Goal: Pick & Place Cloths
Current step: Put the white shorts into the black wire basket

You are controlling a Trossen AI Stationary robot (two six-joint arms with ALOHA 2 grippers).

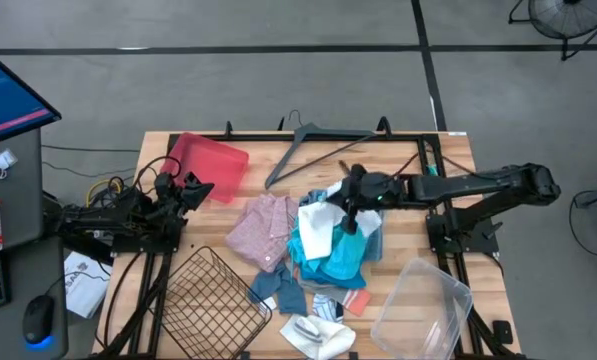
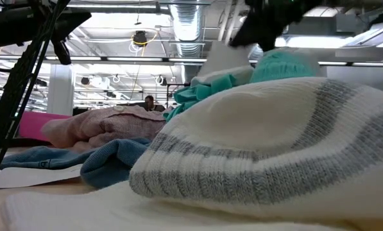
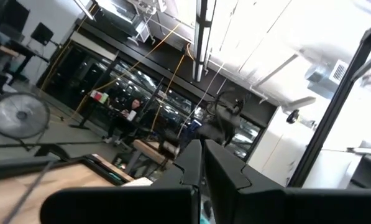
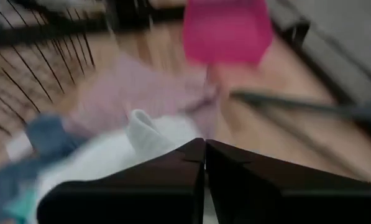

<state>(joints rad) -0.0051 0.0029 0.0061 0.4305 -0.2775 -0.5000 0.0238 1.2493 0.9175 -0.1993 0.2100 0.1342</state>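
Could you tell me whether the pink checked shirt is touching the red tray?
Apart. In the high view, bare wood shows between the pink checked shirt and the red tray, which lies farther back near the table's far edge.

I can't read any text from here. The monitor (image 1: 8, 95) at the counter's far left edge shows a blue screen with a pink bar, but nothing on it is legible. The papers (image 1: 78, 280) below the left arm's base carry print too small to make out. The blue garment (image 2: 43, 163) has a faint mark, unreadable.
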